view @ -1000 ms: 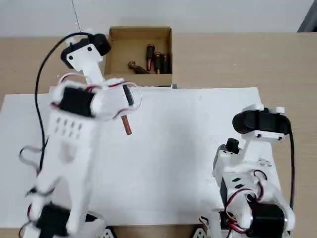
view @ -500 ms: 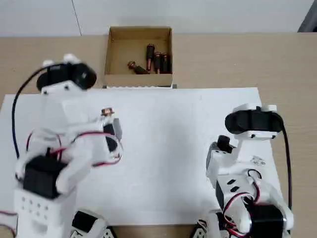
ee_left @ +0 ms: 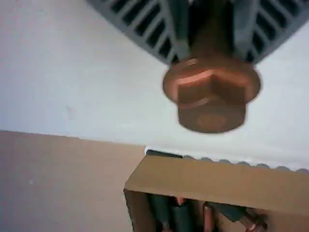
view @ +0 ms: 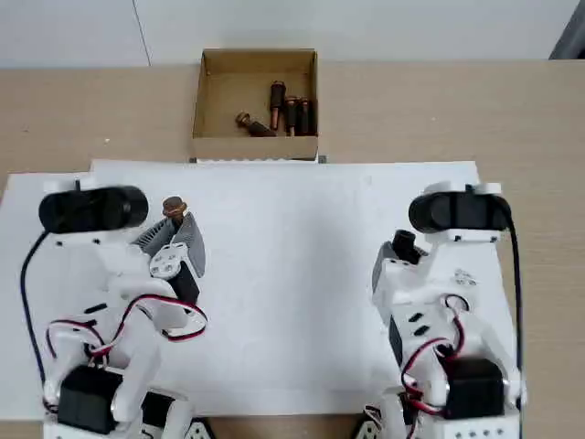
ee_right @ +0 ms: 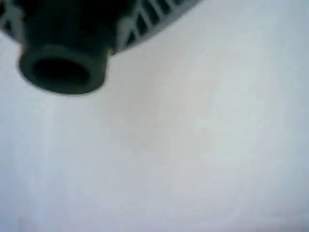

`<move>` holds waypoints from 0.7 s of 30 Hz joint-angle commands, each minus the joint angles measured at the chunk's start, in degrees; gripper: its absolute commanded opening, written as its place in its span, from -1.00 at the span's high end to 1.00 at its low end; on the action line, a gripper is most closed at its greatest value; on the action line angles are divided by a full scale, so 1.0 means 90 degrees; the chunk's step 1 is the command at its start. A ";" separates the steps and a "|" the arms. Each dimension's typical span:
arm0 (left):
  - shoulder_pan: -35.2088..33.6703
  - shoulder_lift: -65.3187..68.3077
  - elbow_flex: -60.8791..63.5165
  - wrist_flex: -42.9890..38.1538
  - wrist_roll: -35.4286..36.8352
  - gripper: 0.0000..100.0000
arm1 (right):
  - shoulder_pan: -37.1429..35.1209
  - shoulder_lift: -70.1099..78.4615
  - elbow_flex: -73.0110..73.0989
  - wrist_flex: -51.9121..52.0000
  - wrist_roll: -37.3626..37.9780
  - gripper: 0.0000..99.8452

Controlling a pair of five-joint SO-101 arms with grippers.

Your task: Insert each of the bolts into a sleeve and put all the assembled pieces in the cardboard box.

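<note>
Left gripper (view: 176, 224) drawn back from cardboard box (view: 256, 147), clamping bolt (ee_left: 211, 94) by shank, right gripper (view: 406, 255) grasping sleeve (ee_right: 63, 67)

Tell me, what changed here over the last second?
The left hand, gripping the bolt, drew back from beside the cardboard box toward its base. The right hand, holding a black sleeve, shifted slightly. The box and the pieces inside stayed put.
</note>
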 commanded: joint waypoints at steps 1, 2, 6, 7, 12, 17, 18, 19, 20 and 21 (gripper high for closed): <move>-0.0010 -0.0420 0.0484 -0.0664 -0.0029 0.99 | -0.0054 -0.0054 0.0361 -0.0630 -0.0059 0.99; 0.0010 -0.0547 0.0679 -0.0811 -0.0029 0.99 | -0.0122 -0.0054 0.0469 -0.0786 -0.0059 0.99; 0.0371 -0.1074 0.1421 -0.1534 -0.0029 0.99 | -0.0523 -0.0054 0.0752 -0.1548 -0.0059 0.99; 0.0449 -0.1211 0.1617 -0.1690 -0.0029 0.99 | -0.0620 -0.0054 0.0869 -0.1744 -0.0049 0.99; 0.0567 -0.1915 0.2574 -0.2383 -0.0029 0.99 | -0.1099 -0.0054 0.1563 -0.2642 0.0381 0.99; 0.0567 -0.2579 0.3267 -0.2637 -0.0029 0.99 | -0.1695 -0.0054 0.2168 -0.3375 0.0908 0.99; 0.0576 -0.2676 0.3346 -0.2637 -0.0029 0.99 | -0.1822 -0.0054 0.2276 -0.3512 0.0967 0.99; 0.0576 -0.2716 0.3404 -0.2637 -0.0020 0.99 | -0.1958 -0.0054 0.2364 -0.3658 0.0987 0.99; 0.0576 -0.2696 0.3424 -0.2637 0.0010 0.99 | -0.2085 -0.0054 0.2452 -0.3805 0.0987 0.99; 0.0576 -0.2686 0.3424 -0.2637 0.0137 0.99 | -0.2222 -0.0054 0.2540 -0.3941 0.0987 0.99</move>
